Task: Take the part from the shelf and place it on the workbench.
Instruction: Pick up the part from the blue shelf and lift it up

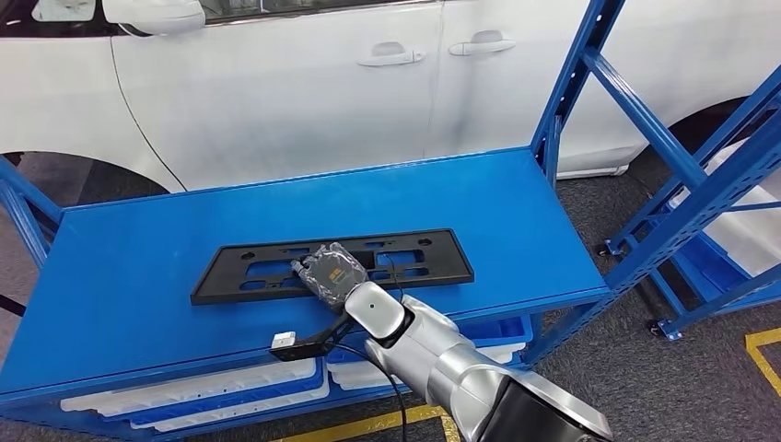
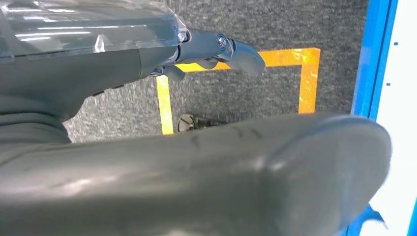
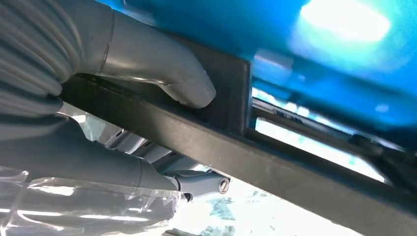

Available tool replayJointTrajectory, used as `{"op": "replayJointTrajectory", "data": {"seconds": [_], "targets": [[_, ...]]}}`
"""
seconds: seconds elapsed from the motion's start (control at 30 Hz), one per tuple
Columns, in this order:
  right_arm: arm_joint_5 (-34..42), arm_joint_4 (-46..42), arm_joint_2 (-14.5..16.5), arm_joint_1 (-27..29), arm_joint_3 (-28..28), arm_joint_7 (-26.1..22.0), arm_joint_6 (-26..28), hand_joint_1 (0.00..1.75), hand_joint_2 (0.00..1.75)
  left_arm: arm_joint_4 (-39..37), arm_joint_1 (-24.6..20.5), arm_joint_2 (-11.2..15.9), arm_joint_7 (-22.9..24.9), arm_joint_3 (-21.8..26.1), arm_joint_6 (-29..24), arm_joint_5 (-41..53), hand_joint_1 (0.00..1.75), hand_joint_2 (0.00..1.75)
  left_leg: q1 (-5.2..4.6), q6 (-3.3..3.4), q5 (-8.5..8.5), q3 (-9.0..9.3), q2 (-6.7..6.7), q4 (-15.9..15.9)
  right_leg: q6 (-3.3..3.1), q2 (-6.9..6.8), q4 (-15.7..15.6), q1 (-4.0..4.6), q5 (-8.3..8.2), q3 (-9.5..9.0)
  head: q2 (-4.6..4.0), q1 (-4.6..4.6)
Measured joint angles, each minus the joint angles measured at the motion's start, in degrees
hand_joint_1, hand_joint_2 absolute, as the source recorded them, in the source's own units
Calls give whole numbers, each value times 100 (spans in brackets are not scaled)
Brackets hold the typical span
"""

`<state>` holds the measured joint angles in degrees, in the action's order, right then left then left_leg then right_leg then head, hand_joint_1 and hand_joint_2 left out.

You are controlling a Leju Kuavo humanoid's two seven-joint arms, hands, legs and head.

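The part is a long black plastic plate frame lying lengthwise on the blue table top. My right hand, wrapped in clear film, sits over the frame's near rail around its middle. In the right wrist view the grey thumb presses one face of the black rail and darker fingers curl against the other face, so the hand grips it. My left hand hangs over the grey carpet with its fingers spread and nothing in them.
A white car stands close behind the blue surface. Blue rack posts and braces rise at the right. White and blue trays lie on the level beneath. Yellow floor tape marks the carpet.
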<state>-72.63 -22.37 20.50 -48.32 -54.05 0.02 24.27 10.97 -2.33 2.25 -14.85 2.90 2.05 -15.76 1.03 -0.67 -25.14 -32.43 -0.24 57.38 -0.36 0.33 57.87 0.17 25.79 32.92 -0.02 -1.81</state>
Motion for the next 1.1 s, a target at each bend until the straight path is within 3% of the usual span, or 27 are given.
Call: {"op": "replayJointTrajectory", "data": {"seconds": [0.07,0.17,0.2,0.23,0.27,0.33,0.4,0.5,0.57,0.67,0.7,0.73,0.77,0.87,0.93,1.03,1.1], "targets": [[342,37,-4,-79,28,-105,262,175,175,0,-47,3,-25,-1,-3,53,0,0,25,72,30,-15,9,-20,63,-3,262,-9,176,127,0,0],[1176,-15,-80,-81,322,-710,844,175,175,0,-122,4,-76,-7,-4,145,0,0,24,121,44,-48,12,-22,129,-6,1354,-35,684,671,0,0],[1546,-142,-153,-15,514,-1077,962,175,175,0,-133,-2,-103,-15,-9,178,0,0,23,123,44,-49,9,-21,140,-6,1613,-41,738,810,0,0],[1954,-380,-260,94,744,-1515,984,175,175,0,-138,-13,-147,-23,-15,202,0,0,22,123,40,-41,3,-20,142,-7,1660,-45,678,847,0,0],[2379,-733,-397,236,990,-1978,904,175,175,0,-136,-27,-207,-30,-25,206,0,0,22,119,32,-22,-4,-20,132,-7,1463,-46,511,764,0,0],[3246,-1662,-699,556,1473,-2808,573,175,175,0,-120,-72,-328,-32,-51,176,0,0,20,100,2,32,-13,-21,73,-10,642,-30,95,375,0,0],[4032,-2638,-943,834,1898,-3278,171,175,175,0,-98,-109,-401,-24,-70,126,0,0,7,55,-33,61,-11,-14,15,-20,63,6,-90,103,0,0],[5134,-3952,-1227,1278,2395,-3650,-503,175,175,0,-49,-141,-447,14,-86,46,0,0,1,-35,-59,64,-5,-21,-50,-26,-65,17,-103,62,0,0],[5893,-4752,-1387,1576,2591,-3836,-1063,175,175,0,-6,-159,-468,34,-103,10,0,0,6,-85,-215,-21,-1,172,-108,-30,-118,-19,-137,52,0,0],[7295,-5986,-1647,1982,2770,-3919,-2296,175,175,0,35,-170,-537,76,-96,-15,0,0,17,-143,-782,-498,2,1231,-150,-46,-132,-28,-139,55,0,0],[7743,-6396,-1734,2112,2832,-3891,-2717,175,175,0,50,-173,-560,94,-82,-20,0,0,19,-156,-882,-644,3,1542,-153,-51,-125,-25,-129,55,0,0],[8104,-6774,-1808,2227,2893,-3852,-3066,175,175,0,66,-176,-576,112,-69,-21,0,0,19,-161,-866,-702,3,1658,-152,-53,-115,-22,-115,52,0,0],[8387,-7126,-1869,2325,2951,-3811,-3340,175,175,0,79,-180,-588,132,-59,-21,0,0,19,-157,-732,-646,4,1536,-146,-47,-102,-22,-99,44,0,0],[9078,-7901,-1994,2532,3073,-3660,-4019,175,175,0,86,-186,-590,171,-8,-30,0,0,5,-87,-168,-121,4,392,-104,-25,-55,-11,-39,9,0,0],[9639,-8234,-2063,2637,3110,-3409,-4511,175,175,0,79,-186,-549,194,46,-63,0,0,-23,-24,-90,34,-1,32,-51,-16,-31,1,-28,25,0,0],[10162,-8482,-2159,2766,3110,-3005,-4918,175,175,0,77,-196,-465,263,70,-134,0,0,-16,73,-70,51,-4,-15,41,-12,-5,-2,-2,42,0,0],[10242,-8544,-2258,2826,3101,-2893,-4997,175,175,0,78,-213,-382,314,30,-168,0,0,15,145,-38,63,3,-54,94,-14,320,-11,223,179,0,1]]}}
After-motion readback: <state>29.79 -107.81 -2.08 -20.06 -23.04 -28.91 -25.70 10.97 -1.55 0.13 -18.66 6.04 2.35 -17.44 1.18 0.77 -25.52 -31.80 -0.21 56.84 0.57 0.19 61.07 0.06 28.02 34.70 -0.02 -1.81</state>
